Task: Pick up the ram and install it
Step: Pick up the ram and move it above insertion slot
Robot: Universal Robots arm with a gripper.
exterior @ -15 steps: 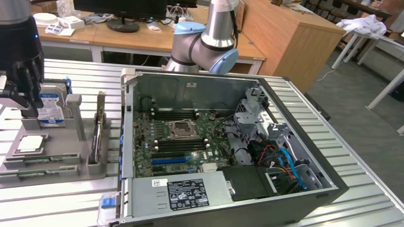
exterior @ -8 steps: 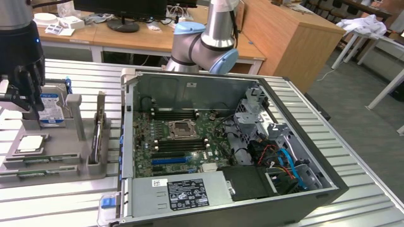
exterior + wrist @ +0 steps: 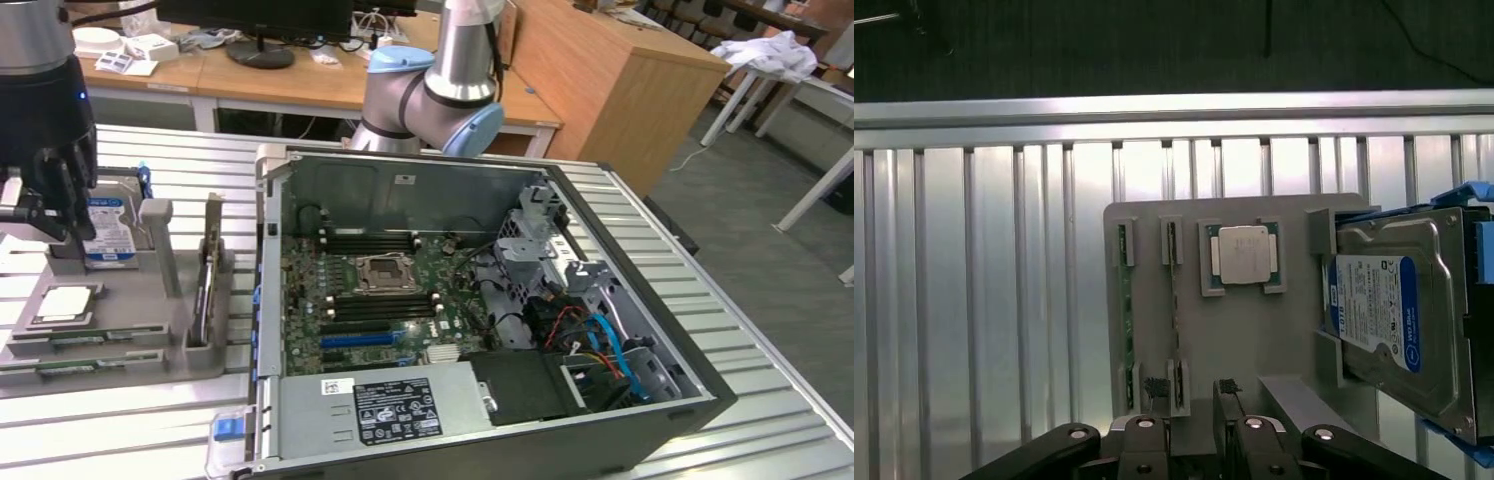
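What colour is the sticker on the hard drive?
Blue and white. The sticker on the hard drive shows best in the wrist view.

On the tray [image 3: 1254, 340], processor [image 3: 1242, 255] sits between ram [image 3: 1124, 320] and hard drive [image 3: 1384, 310].

Open room above the ram [image 3: 1124, 310]; the hard drive [image 3: 1384, 310] stands aside.

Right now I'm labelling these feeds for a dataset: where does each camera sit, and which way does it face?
Exterior view: off the arm, high up, looking down at the open computer case on the slatted table; the arm and the gripper show.
Wrist view: on the wrist, looking straight down at the grey holder; the open gripper shows.
Shared: the holder, the hard drive, the processor chip.
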